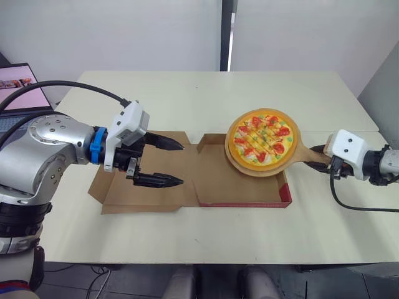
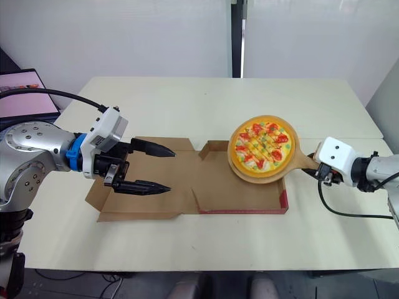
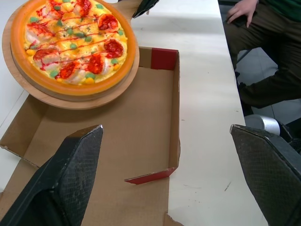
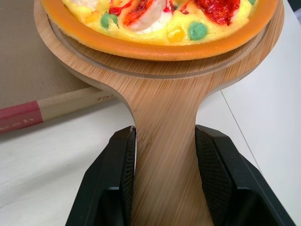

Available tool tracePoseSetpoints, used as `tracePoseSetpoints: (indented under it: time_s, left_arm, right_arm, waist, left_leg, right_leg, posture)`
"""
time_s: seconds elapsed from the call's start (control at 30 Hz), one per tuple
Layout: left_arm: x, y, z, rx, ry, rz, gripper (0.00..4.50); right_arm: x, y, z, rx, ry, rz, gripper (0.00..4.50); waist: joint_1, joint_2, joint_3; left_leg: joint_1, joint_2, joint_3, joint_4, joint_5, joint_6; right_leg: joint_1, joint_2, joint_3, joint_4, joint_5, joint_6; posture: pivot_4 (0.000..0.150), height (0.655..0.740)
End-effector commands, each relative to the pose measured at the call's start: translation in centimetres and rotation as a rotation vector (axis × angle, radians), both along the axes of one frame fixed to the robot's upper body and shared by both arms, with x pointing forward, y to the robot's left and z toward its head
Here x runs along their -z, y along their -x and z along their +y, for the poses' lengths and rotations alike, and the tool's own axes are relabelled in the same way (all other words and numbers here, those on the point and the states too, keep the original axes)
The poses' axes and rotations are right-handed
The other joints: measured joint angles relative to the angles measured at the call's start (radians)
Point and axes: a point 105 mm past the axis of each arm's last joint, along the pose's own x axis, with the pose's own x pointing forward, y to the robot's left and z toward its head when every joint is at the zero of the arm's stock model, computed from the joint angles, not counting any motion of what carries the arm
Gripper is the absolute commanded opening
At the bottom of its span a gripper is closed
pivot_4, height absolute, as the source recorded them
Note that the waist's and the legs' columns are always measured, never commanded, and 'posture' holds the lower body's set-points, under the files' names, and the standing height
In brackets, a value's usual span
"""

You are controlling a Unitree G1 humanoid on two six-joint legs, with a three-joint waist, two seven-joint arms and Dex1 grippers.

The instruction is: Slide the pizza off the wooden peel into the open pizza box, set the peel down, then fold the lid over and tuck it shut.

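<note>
The pizza (image 1: 262,138) with red and green toppings rests on the round wooden peel (image 1: 293,154), held above the right back corner of the open cardboard pizza box (image 1: 240,180). My right gripper (image 4: 164,155) is shut on the peel's handle (image 4: 164,136), to the right of the box. The box's lid (image 1: 149,193) lies flat to the left. Above the lid hovers my left gripper (image 1: 176,164), open and holding nothing, its fingers (image 3: 70,169) pointing toward the box tray.
The box sits in the middle of a cream table (image 1: 199,99). A laptop screen (image 1: 19,84) stands off the table's far left. A person's hand (image 3: 244,9) and leg show beyond the table's edge in the left wrist view.
</note>
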Motion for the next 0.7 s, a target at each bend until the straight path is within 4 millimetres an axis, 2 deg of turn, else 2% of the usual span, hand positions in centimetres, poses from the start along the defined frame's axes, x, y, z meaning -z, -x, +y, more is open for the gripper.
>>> tracePoseSetpoints:
  time_s: [0.03, 0.43, 0.7]
  left_arm:
    - [-0.5, 0.3, -0.1, 0.022, -0.005, -0.026, 4.50]
    - [-0.3, 0.3, -0.1, 0.030, -0.004, -0.026, 4.50]
    - [-0.1, 0.2, -0.1, 0.030, -0.004, -0.034, 4.50]
  right_arm:
    - [-3.7, 0.1, 0.0, -0.025, -0.001, -0.134, 1.62]
    - [-4.5, -0.5, -0.9, -0.002, 0.051, -0.187, 1.62]
    - [-8.5, -2.4, -4.8, 0.139, 0.120, -0.388, 1.62]
  waist:
    - [0.000, 0.000, 0.000]
    - [0.000, 0.000, 0.000]
    - [-0.001, 0.000, 0.000]
  left_leg:
    - [0.000, 0.000, 0.000, 0.000, 0.000, 0.000]
    - [0.000, 0.000, 0.000, 0.000, 0.000, 0.000]
    - [0.000, 0.000, 0.001, 0.000, 0.001, -0.001]
  right_leg:
    - [0.000, 0.000, 0.000, 0.000, 0.000, 0.000]
    - [0.000, 0.000, 0.000, 0.000, 0.000, 0.000]
    - [0.000, 0.000, 0.000, 0.000, 0.000, 0.000]
  posture:
    - [0.150, 0.7281]
    - [0.150, 0.7281]
    - [0.150, 0.7281]
